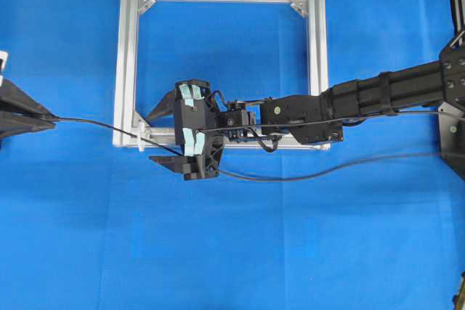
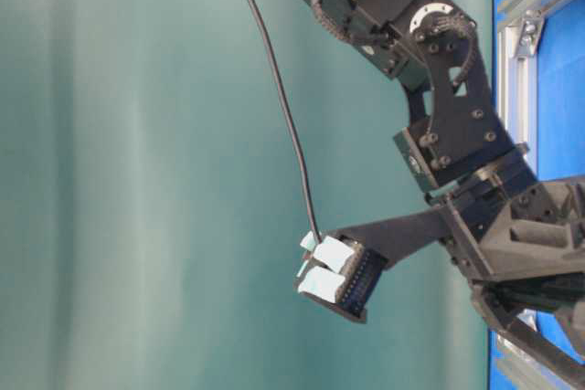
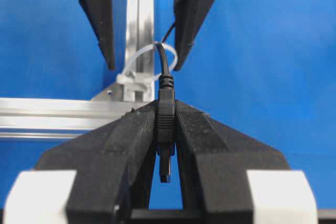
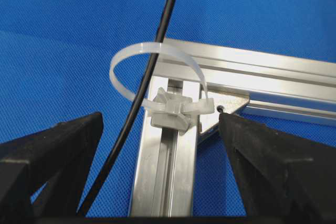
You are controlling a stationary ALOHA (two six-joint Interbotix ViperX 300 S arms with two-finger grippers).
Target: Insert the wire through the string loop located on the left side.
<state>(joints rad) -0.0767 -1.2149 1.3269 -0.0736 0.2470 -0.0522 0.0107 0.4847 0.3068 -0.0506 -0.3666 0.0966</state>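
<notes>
Left jaws clamp the wire [image 3: 166, 114] plug, wire running straight through the string loop [image 4: 157, 85]; right jaws apart.

Left pincer [image 1: 51, 119] cut off by overhead view's left edge; jaw tips alone seen. Stretch of wire [image 1: 94, 123] hidden under right pincer [image 1: 182, 136] in overhead view; where it passes string loop [image 1: 140, 138] too small to tell there. Lower bar of aluminium frame [image 1: 127, 63] partly covered by right arm. In left wrist view, plug [image 3: 166, 124] partly concealed between fingers [image 3: 126, 145]. In right wrist view, wire cut by top and bottom edges.
</notes>
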